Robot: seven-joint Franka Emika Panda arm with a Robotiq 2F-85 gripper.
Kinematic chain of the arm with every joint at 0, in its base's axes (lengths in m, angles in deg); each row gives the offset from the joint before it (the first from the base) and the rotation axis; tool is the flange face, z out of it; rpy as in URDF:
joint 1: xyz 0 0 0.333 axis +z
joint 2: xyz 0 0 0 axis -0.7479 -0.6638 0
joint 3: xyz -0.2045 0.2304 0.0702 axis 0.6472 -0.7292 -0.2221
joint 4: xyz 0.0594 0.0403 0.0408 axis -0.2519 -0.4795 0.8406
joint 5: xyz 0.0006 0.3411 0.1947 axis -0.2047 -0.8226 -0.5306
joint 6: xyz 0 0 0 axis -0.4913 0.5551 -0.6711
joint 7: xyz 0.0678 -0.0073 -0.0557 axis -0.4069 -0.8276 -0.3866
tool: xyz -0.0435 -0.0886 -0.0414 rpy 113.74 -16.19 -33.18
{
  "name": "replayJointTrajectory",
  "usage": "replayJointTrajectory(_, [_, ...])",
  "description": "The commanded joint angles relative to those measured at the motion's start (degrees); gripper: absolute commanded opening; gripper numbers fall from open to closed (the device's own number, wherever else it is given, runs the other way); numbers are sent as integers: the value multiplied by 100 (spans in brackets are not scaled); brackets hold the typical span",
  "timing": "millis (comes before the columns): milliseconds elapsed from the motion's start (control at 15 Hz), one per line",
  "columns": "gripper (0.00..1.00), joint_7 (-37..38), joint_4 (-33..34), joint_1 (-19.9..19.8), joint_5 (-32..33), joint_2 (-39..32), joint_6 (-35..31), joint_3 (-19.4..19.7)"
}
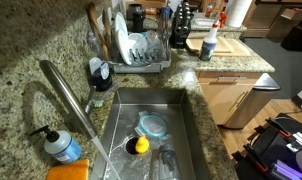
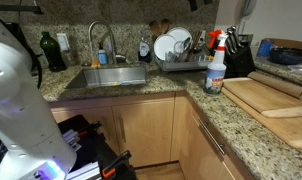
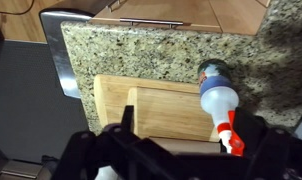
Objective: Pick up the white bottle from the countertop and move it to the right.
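The white bottle has a bluish band low on its body and a red spray trigger on top. It stands upright on the speckled granite countertop, at the corner of the cutting board, and shows in both exterior views. In the wrist view I look down on the bottle and the countertop. My gripper is open above it, with dark fingers to either side. The bottle's red trigger lies close to the right-hand finger. Nothing is held.
A pale wooden cutting board lies beside the bottle and also shows in the wrist view. A dish rack with plates, a sink with a faucet, a blue-liquid pump bottle, a knife block and a paper-towel roll are nearby.
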Motion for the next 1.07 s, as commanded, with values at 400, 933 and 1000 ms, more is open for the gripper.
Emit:
replayJointTrajectory(400, [100, -2342, 1268, 83, -1308, -1285, 428, 462])
replayJointTrajectory(933, [100, -1333, 3022, 423, -893, -2768, 2082, 134])
replayJointTrajectory(1000, [100, -1827, 2648, 329, -1153, -2521, 2035, 139])
